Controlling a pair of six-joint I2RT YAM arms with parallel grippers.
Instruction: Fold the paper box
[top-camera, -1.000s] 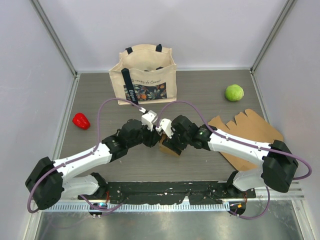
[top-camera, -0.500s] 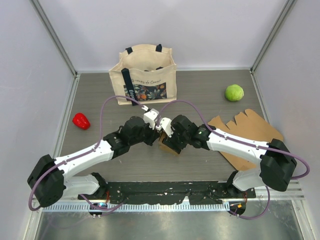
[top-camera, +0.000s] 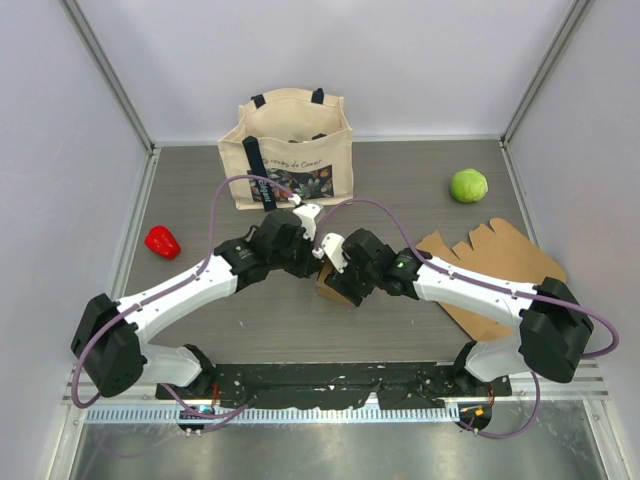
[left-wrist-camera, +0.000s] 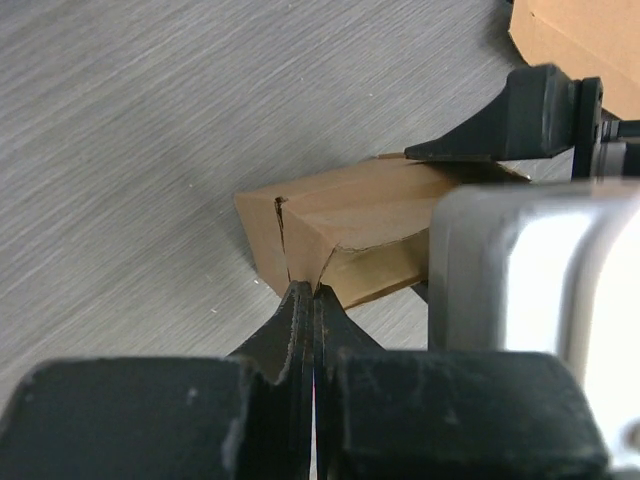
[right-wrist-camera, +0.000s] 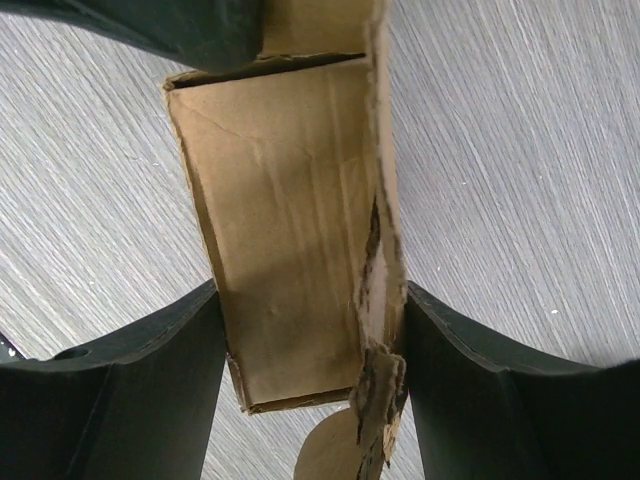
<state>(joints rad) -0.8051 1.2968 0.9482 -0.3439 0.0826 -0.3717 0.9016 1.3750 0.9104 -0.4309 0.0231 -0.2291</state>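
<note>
The right gripper (right-wrist-camera: 312, 335) is clamping the box (right-wrist-camera: 290, 230) mid-frame while the left gripper (left-wrist-camera: 305, 300) (clenched shut) is touching its corner; overpushing risks tearing it.

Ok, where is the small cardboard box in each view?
Top external: cardboard box at centre, where the two arms meet.
Left wrist: box mid-frame, just past the left claw.
Right wrist: box fills the middle, between the fingers of the right claw.
Shared landmark: the grey wood-grain table.
</note>
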